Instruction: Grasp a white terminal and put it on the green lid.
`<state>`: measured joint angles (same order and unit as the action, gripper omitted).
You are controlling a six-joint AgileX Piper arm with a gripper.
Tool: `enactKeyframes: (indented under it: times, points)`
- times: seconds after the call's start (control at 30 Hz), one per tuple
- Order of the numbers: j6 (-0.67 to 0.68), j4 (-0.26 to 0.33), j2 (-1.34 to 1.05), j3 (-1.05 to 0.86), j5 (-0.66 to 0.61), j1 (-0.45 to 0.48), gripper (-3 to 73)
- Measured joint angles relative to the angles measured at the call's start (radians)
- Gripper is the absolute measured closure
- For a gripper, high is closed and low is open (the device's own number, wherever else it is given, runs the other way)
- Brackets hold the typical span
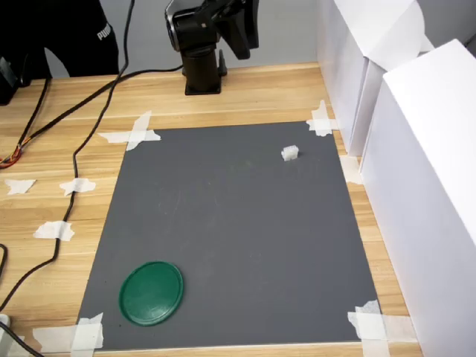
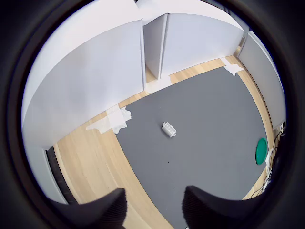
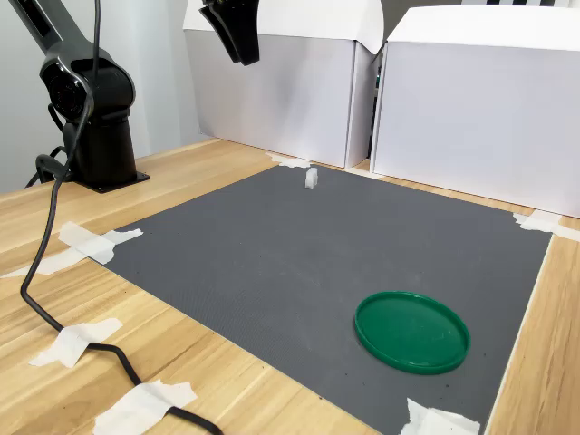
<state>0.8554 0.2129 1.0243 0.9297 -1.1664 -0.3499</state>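
The white terminal (image 1: 290, 153) (image 3: 312, 178) stands alone on the grey mat (image 1: 238, 245), near the mat's far right corner in the first exterior view. The green lid (image 1: 152, 292) (image 3: 412, 331) lies flat near the mat's front left corner in that view, far from the terminal. My gripper (image 1: 239, 33) (image 3: 240, 41) hangs high above the mat's far edge, well clear of both. In the wrist view the gripper (image 2: 155, 207) is open, nothing between its dark fingertips (image 2: 109, 207), with the terminal (image 2: 168, 129) ahead and the lid (image 2: 261, 150) far off.
Tall white boxes (image 1: 416, 149) (image 3: 471, 109) wall the mat's right side in the first exterior view. The arm's black base (image 1: 202, 71) stands behind the mat. Black cables (image 1: 74, 156) and white tape scraps (image 1: 134, 134) lie on the wooden table (image 1: 52, 208). A person's black garment (image 1: 67, 33) is at far left.
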Motion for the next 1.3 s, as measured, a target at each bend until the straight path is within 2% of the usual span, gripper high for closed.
enactKeyframes:
  times: [0.1,0.23,0.4,0.5,0.57,0.8,1.3]
  points:
    - [0.084,0.001,0.037,0.000,0.009,0.000,5.1]
    - [0.171,0.000,0.069,0.000,0.063,-0.006,-0.9]
    - [0.186,-0.066,0.097,0.001,0.130,-0.134,-1.9]
    - [0.137,-0.102,0.122,0.001,0.169,-0.214,-2.0]
    - [0.097,-0.115,0.137,0.001,0.199,-0.235,-2.0]
    - [0.068,-0.125,0.190,0.002,0.295,-0.243,-0.2]
    - [0.102,-0.120,0.414,0.002,0.391,-0.243,0.1]
